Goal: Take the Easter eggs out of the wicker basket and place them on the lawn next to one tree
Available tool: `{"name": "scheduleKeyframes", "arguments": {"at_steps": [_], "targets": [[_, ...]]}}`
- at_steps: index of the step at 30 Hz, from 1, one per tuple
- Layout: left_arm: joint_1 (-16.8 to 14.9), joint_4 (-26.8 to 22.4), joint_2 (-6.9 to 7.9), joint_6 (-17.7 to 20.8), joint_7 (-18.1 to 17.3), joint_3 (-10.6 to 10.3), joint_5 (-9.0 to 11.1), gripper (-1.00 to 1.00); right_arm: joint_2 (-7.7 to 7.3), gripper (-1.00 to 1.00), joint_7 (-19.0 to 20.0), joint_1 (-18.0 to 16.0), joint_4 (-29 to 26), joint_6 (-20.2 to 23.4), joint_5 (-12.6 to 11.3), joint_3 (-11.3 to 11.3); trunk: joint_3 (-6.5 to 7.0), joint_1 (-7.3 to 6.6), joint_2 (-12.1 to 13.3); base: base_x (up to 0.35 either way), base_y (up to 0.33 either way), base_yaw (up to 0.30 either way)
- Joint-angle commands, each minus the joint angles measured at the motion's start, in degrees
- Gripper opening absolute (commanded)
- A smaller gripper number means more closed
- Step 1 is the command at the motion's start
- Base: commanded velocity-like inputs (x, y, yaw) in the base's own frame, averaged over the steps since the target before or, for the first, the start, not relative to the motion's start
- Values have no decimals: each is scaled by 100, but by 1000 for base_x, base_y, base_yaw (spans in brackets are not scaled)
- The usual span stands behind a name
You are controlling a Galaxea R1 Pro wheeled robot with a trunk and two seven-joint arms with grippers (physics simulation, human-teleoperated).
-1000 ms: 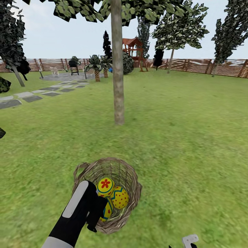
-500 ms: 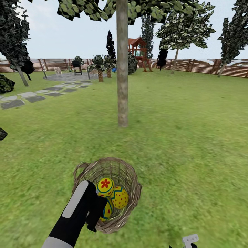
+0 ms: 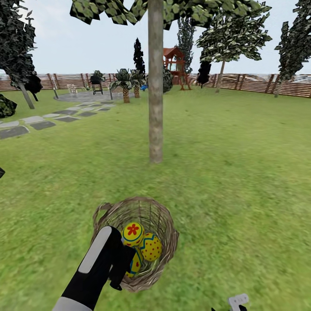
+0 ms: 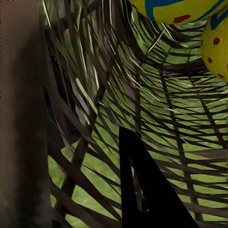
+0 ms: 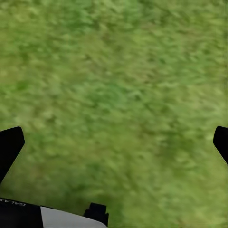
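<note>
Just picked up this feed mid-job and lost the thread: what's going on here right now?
The robot is carrying the wicker basket across the lawn, with all three Easter eggs in it. The left gripper is down at the basket's near rim beside the eggs, holding the basket. The right gripper is open over bare grass. A tree with a straight trunk stands just beyond the basket, a likely drop spot. No egg is out yet.

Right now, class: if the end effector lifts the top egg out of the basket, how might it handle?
The top egg looks smooth and rounded, so it may slip from a loose pinch. It rests on its neighbours in the wicker basket, so they will probably shift. On the flat lawn it would likely roll.
</note>
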Motion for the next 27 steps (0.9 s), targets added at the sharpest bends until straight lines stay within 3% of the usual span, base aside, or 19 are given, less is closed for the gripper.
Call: {"name": "scheduleKeyframes", "arguments": {"at_steps": [1, 27], "targets": [[-6, -3, -1, 87, 23, -1, 15, -100, -4, 100, 7, -4, 4, -20, 40, 1, -9, 5, -8, 334, 93, 0], [-6, -3, -6, 87, 14, -12, 24, -100, 7, 100, 7, -4, -3, -20, 40, 1, -9, 5, -8, 334, 88, 0]]}}
